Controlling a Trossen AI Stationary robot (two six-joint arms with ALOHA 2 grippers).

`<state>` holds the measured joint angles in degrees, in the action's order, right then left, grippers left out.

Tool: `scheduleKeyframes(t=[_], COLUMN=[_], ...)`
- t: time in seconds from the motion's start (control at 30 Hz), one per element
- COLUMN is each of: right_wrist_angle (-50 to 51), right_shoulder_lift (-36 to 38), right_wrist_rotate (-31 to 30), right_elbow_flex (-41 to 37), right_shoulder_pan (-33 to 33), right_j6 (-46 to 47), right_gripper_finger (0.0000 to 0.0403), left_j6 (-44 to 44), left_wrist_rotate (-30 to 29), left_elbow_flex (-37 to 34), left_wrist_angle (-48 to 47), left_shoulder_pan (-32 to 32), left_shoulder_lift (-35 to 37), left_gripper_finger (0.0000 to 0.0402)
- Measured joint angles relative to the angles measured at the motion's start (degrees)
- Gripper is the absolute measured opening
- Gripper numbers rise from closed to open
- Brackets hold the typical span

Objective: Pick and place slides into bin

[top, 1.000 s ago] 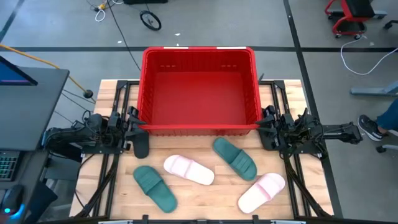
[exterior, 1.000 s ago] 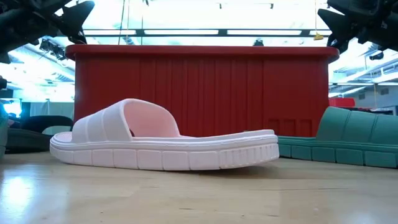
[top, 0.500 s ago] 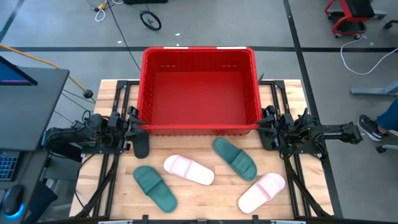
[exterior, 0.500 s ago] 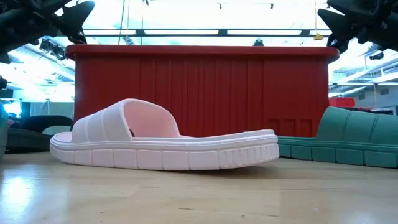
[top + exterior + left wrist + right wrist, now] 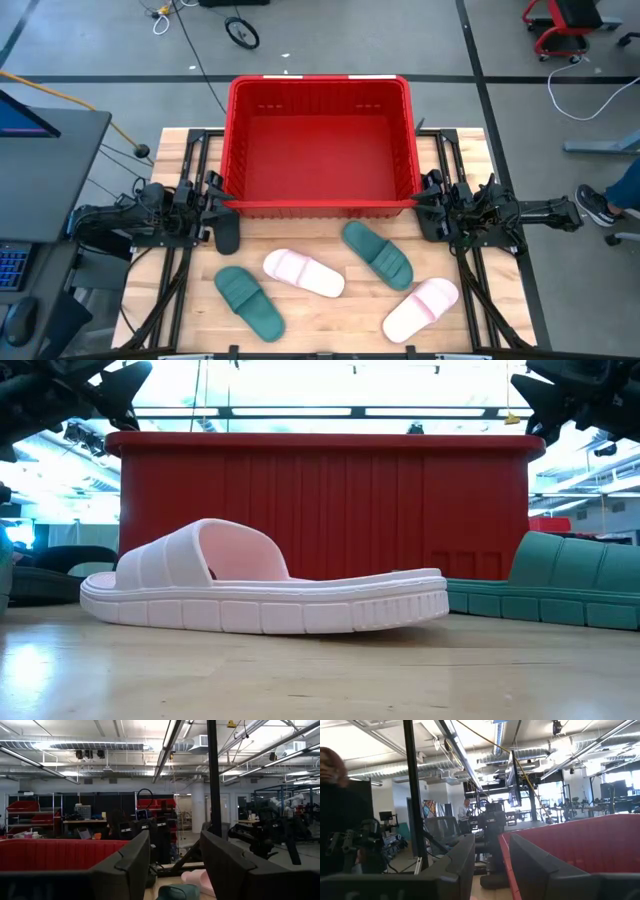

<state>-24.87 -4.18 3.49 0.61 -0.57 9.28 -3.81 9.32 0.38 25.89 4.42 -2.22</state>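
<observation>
From above, the red bin sits at the far middle of the wooden table, and nothing lies inside it. Four slides rest on the near half of the table: a dark green slide at near left, a pale pink slide just right of it, a second dark green slide right of centre, and a second pale pink slide at near right — all apart from one another. A black slide lies at the bin's near left corner, close under the left arm.

The left gripper is parked at the bin's near left corner, the right gripper at its near right corner, both off the table surface and holding nothing.

The wrist views add what the overhead cannot: the left gripper's fingers stand apart with a clear gap, and the right gripper's fingers are likewise spread. The left wrist view also catches slivers of green and pink slides past its fingers.

The table-level view shows the pink slide side-on, flat on its sole in front of the bin's ribbed wall, with a green slide at the right — and dark slide shapes low at the far left.
</observation>
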Motion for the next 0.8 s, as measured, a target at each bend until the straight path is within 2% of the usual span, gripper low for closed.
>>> scheduleKeyframes(t=[0.3,0.37,0.43,0.6,0.8], right_wrist_angle=[0.0,0.0,0.0,0.0,0.1], right_shoulder_lift=[0.0,0.0,0.0,0.0,0.0], right_wrist_rotate=[0.0,0.0,0.0,0.0,0.0], right_elbow_flex=[0.0,0.0,0.0,0.0,0.0], right_shoulder_pan=[0.0,0.0,0.0,0.0,0.0], right_j6=[0.0,0.0,0.0,0.0,0.0], right_gripper_finger=[0.0128,0.0128,0.0128,0.0128,0.0128], left_j6=[-0.1,-5.3,-14.8,-30.6,-31.3], left_wrist_rotate=[0.0,1.0,3.6,5.1,5.1], left_elbow_flex=[0.0,0.3,2.0,9.1,19.9], left_wrist_angle=[0.3,1.1,1.3,2.8,3.3], left_shoulder_pan=[0.0,-0.1,-0.1,-0.1,-0.1], left_shoulder_lift=[0.0,0.0,0.0,0.0,0.0], left_gripper_finger=[0.0181,0.0179,0.0177,0.0178,0.0180])
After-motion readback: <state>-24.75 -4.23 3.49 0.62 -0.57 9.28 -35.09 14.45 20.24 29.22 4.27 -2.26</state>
